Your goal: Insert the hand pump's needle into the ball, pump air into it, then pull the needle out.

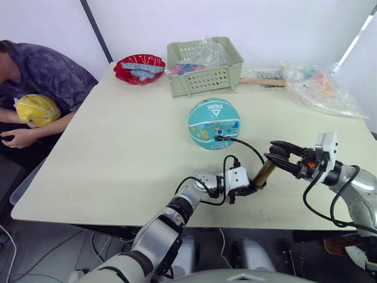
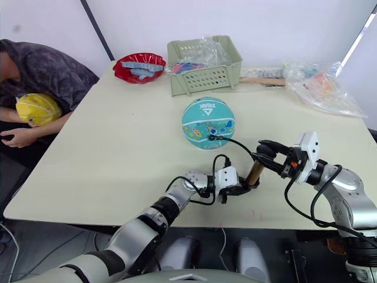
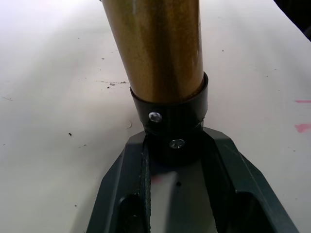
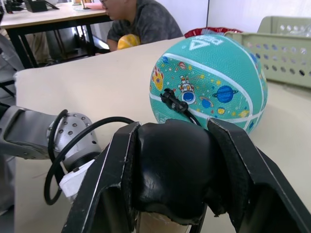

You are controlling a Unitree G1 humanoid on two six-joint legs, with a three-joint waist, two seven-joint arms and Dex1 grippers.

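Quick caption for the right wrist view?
Right tool shut on pump handle; hose end plugged into teal ball.

balls: 2, teal ball (image 1: 214, 123), yellow ball (image 1: 36, 109) | hand pump (image 1: 264, 173): 1 | basket (image 1: 204, 66): 1

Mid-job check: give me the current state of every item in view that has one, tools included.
Teal PEAK ball: upright on the table, hose tip plugged into its side.
Gold-barrelled hand pump: tilted, held at both ends.
Thin black hose: runs from the pump to the ball.
Left tool: shut on the pump's black base cap.
Right tool: shut on the pump's black handle.
Green slotted basket: full.
Red dish: holds blue items.
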